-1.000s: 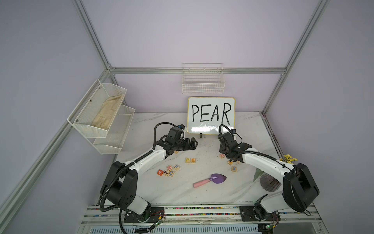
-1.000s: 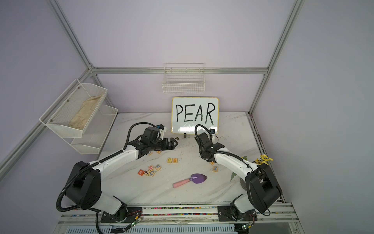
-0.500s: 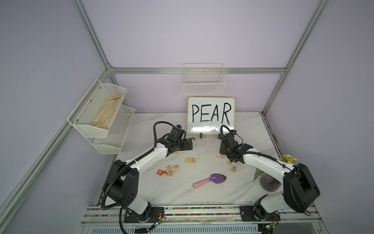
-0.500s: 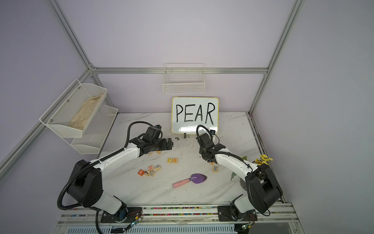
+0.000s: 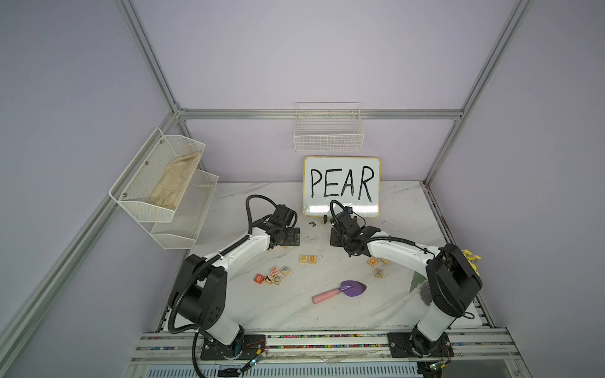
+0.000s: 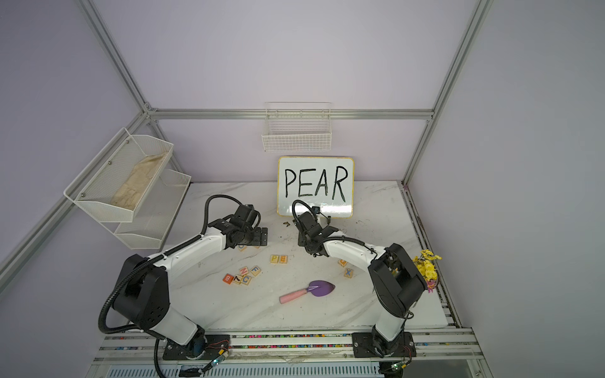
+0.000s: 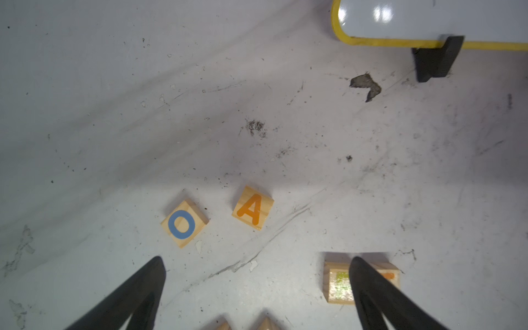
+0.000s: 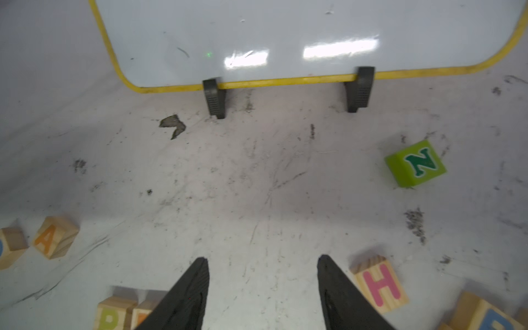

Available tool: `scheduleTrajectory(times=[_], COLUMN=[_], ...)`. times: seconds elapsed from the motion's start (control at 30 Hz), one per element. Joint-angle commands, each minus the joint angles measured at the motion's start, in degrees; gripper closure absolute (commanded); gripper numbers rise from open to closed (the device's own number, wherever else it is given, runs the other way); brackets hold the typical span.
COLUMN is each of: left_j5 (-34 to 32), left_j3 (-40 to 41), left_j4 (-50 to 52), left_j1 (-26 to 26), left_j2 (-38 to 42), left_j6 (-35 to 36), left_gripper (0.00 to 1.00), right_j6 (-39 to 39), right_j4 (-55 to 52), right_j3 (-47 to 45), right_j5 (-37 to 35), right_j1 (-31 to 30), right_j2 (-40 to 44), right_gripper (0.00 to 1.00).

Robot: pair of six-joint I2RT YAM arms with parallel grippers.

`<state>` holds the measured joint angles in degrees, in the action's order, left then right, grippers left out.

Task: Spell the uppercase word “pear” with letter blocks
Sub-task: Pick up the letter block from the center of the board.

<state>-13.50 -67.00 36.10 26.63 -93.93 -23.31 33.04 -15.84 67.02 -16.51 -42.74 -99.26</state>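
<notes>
Eleven pale-wood letter blocks [image 5: 303, 259] are counted on the tabletop [image 5: 262, 314], together with one orange cube [image 5: 259, 278], one green cube [image 8: 415, 163], one purple trowel [image 5: 340, 291], one whiteboard [image 5: 342, 186], one wire basket [image 5: 328, 137], one two-tier wire rack and two robot arms [image 5: 242, 252].

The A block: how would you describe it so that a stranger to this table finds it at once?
Start from the standing whiteboard reading PEAR. Just off its corner, under the left claw, two pale-wood cubes lie apart. The A block bears an orange letter; its neighbour, the O block, bears a blue one.
</notes>
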Motion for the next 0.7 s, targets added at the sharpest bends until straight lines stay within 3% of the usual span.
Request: scheduleTrajectory(times=[0.0, 0.43, 0.67], left_j5=[-3.9, -1.7, -0.7], left_j3=[-7.3, -7.9, -7.5], left_j4=[3.7, 1.1, -0.3], left_j1=[-0.1, -0.2, -0.9], left_j2=[-3.4, -10.5, -12.1], left_j6=[4.9, 13.3, 14.4], left_gripper=[0.06, 0.15, 0.20], right_j6=[-0.4, -1.4, -1.3], right_j4=[2.0, 1.5, 1.7], right_j3=[1.2, -1.5, -2.1], right_j5=[1.5, -0.4, -0.4], right_j1=[-0.7, -0.8, -0.8], right_j2=[-0.8, 1.5, 1.4], right_gripper=[0.37, 0.35, 0.35])
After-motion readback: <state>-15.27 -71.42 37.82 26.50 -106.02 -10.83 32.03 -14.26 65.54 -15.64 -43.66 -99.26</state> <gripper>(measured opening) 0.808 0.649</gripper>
